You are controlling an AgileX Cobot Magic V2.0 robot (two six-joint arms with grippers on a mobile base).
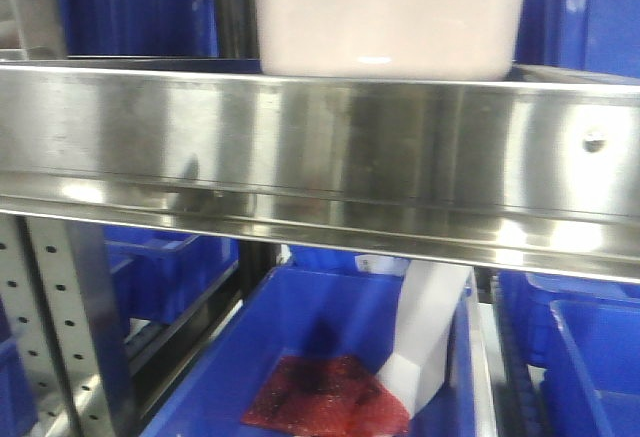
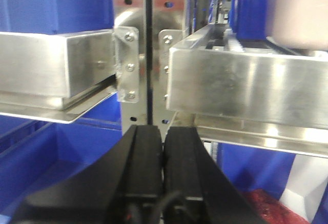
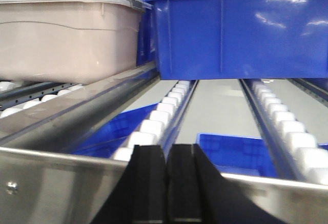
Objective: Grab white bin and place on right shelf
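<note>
Left gripper [image 2: 163,147] first: its black fingers [image 2: 143,157] are pressed together, clenched on nothing, pointing at the gap where two steel shelf ends meet at the bolted upright [image 2: 127,65]. Over on the right gripper [image 3: 167,170], same story — fingers [image 3: 149,167] closed flat against each other, empty, poised just over the shiny front rail [image 3: 46,188] and looking down a lane of white rollers [image 3: 154,126]. Moving outward, the white bin [image 3: 66,39] sits on the roller track to the left of that lane, lid on, right beside a blue crate [image 3: 241,34]. From the front view the white bin rests just behind the broad reflective rail of the right shelf [image 1: 320,147], near centre. So it appears already seated on the rack, rollers carrying its weight; with both arms empty-handed, I'd judge the placing is done or nearly so. Below, a blue tote [image 1: 300,327] holds a red packet [image 1: 325,397].
</note>
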